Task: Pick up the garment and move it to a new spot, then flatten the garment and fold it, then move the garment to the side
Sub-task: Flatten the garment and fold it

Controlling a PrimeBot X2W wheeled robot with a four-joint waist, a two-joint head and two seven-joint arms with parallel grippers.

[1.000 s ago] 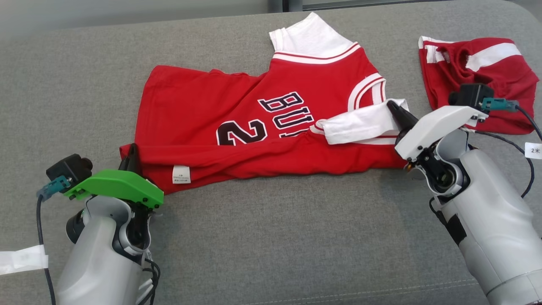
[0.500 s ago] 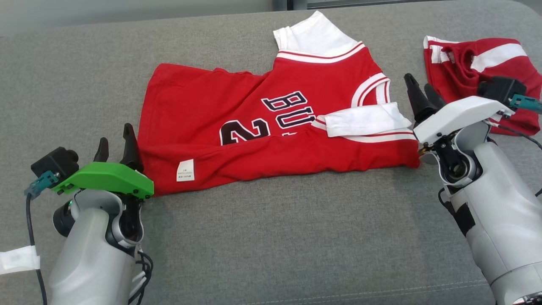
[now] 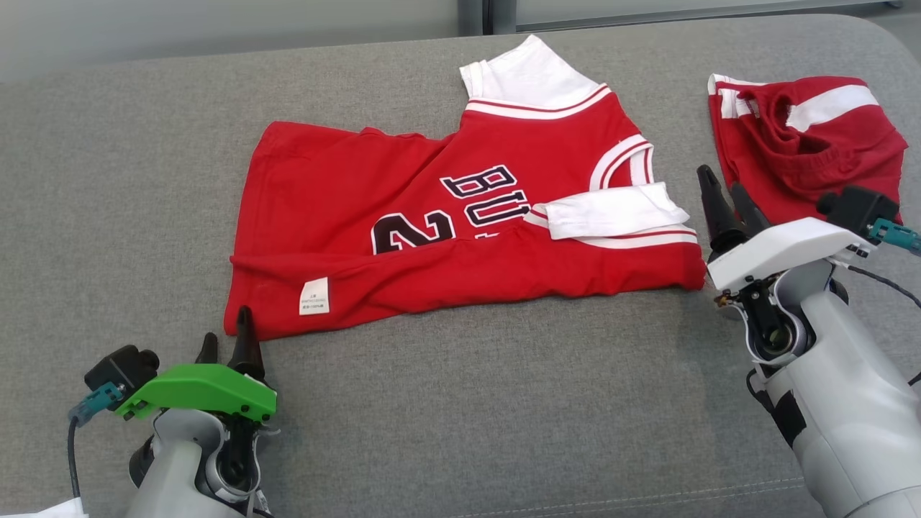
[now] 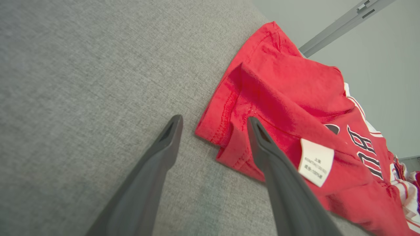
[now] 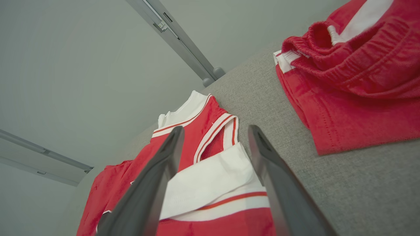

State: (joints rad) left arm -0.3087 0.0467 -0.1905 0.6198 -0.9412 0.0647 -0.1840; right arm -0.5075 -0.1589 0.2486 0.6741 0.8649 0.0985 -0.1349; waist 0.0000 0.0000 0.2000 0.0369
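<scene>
Head view: red jersey (image 3: 432, 216) lies folded on grey fabric surface (image 3: 460, 417); left gripper (image 3: 227, 327), right gripper (image 3: 719, 180) both wide, empty.

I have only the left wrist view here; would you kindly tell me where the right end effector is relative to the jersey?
Observer: The right end effector is open, beside the jersey's right edge, next to a white sleeve folded onto the red front.
Operator: Thank you. Is anything lying beyond it?
Observer: Yes, crumpled red shorts lie on the cushion to the jersey's right, apart from it.
Operator: And the other sleeve?
Observer: The other sleeve lies flat, sticking out past the jersey's far edge.
</scene>
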